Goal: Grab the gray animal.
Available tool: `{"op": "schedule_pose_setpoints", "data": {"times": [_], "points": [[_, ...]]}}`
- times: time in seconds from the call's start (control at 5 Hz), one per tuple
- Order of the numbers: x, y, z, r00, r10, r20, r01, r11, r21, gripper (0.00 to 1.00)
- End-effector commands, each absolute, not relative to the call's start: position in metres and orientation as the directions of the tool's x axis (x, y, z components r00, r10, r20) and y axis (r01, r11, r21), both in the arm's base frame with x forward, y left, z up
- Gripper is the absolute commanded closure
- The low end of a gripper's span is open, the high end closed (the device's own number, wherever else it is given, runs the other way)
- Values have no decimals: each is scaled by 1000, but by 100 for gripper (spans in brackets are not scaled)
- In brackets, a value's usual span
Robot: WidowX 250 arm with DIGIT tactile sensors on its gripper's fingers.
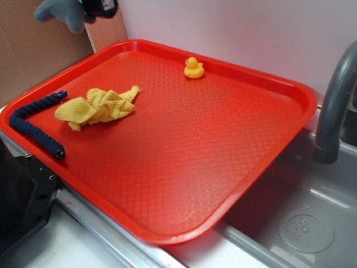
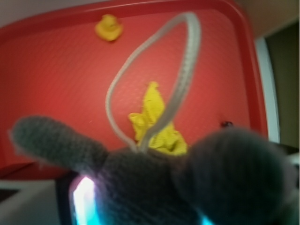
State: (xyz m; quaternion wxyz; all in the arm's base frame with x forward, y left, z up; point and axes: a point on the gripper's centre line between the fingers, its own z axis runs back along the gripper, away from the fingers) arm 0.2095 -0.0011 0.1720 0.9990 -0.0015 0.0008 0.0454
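Note:
The gray animal [image 1: 61, 14] hangs high above the red tray's far left corner at the top edge of the exterior view, a dark-gray plush held by my gripper [image 1: 92, 8]. In the wrist view the gray animal [image 2: 154, 183] fills the lower frame, blurred, with a long ear to the left and its pale string loop [image 2: 180, 70] dangling toward the tray. My gripper [image 2: 143, 201] is shut on it; the fingers show only as bright cyan patches on either side of the plush.
The red tray [image 1: 268, 162] lies over a sink edge. On it are a yellow cloth [image 1: 97, 107], a dark navy rope [image 1: 33, 127] by the left rim and a yellow rubber duck [image 1: 193, 68] at the back. A gray faucet [image 1: 334, 100] stands right.

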Motion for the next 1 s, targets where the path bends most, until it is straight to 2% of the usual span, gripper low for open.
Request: {"op": "schedule_pose_setpoints", "data": {"times": [0.0,0.4,0.6,0.8], "points": [[221,1,184,995,53,86,-57,997,53,100],[241,20,188,986,68,150,-71,997,11,100],[242,23,181,983,75,166,-76,997,3,100],[242,22,174,986,84,143,-86,996,11,100]]}}
